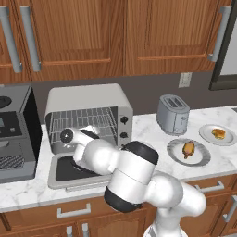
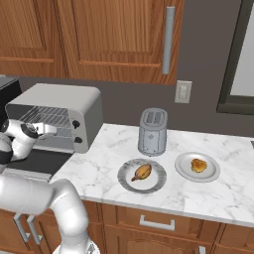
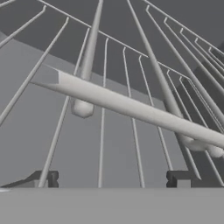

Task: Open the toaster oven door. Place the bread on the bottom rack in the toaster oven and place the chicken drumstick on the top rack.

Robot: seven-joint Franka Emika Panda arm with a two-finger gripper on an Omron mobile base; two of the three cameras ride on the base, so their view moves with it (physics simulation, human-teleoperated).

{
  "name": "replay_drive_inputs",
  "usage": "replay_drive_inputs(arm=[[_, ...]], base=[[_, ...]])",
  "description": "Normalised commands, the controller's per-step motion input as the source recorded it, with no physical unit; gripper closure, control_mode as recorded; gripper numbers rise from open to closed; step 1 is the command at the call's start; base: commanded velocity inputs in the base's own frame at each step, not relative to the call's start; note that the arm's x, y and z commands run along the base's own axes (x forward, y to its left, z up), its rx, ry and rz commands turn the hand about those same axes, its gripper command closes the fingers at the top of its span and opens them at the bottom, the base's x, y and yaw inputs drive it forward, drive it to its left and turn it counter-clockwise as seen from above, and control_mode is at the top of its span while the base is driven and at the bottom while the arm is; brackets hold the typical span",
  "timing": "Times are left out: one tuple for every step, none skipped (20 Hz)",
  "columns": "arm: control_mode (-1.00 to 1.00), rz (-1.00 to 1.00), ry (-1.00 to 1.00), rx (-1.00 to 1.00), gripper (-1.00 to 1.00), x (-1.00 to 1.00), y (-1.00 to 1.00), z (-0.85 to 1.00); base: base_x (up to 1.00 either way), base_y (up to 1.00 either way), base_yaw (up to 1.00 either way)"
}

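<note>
Grey toaster oven door lies folded down, racks bare; the gripper, fingers spread and empty, hovers at the wires. Bread and chicken drumstick wait on plates, unplaced.

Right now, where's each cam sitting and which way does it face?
Left base view: behind the arm's left, looking down over it at the toaster oven with its door dropped open.
Right base view: behind its right, facing the drumstick and bread plates; arm lower left.
Hand view: close on rack wires, fingertips apart.
Both base views share oven, toaster, plates.
</note>
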Motion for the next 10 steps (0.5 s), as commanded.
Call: replay_drive_inputs(arm=[[-1.00, 0.00, 0.00, 0.00, -1.00, 0.23, 0.09, -0.04], [-1.00, 0.00, 0.00, 0.00, -1.00, 0.20, 0.09, -0.05], [-1.00, 0.00, 0.00, 0.00, -1.00, 0.18, 0.09, -0.04], [-1.00, 0.00, 0.00, 0.00, -1.00, 0.16, 0.08, -0.04], [-1.00, 0.00, 0.00, 0.00, -1.00, 0.17, 0.07, -0.02], [-1.00, 0.00, -0.02, 0.00, -1.00, 0.16, 0.06, 0.00], [-1.00, 0.00, 0.00, 0.00, -1.00, 0.16, 0.09, 0.00], [-1.00, 0.00, 0.00, -0.01, -1.00, 0.17, 0.05, 0.00], [-1.00, 0.00, 0.00, -0.02, -1.00, 0.14, 0.06, 0.00], [-1.00, 0.00, 0.00, -0.01, -1.00, 0.12, 0.06, 0.00]], base=[[0.00, 0.00, 0.00], [0.00, 0.00, 0.00], [0.00, 0.00, 0.00], [0.00, 0.00, 0.00], [0.00, 0.00, 0.00], [0.00, 0.00, 0.00], [0.00, 0.00, 0.00], [0.00, 0.00, 0.00], [0.00, 0.00, 0.00], [0.00, 0.00, 0.00]])
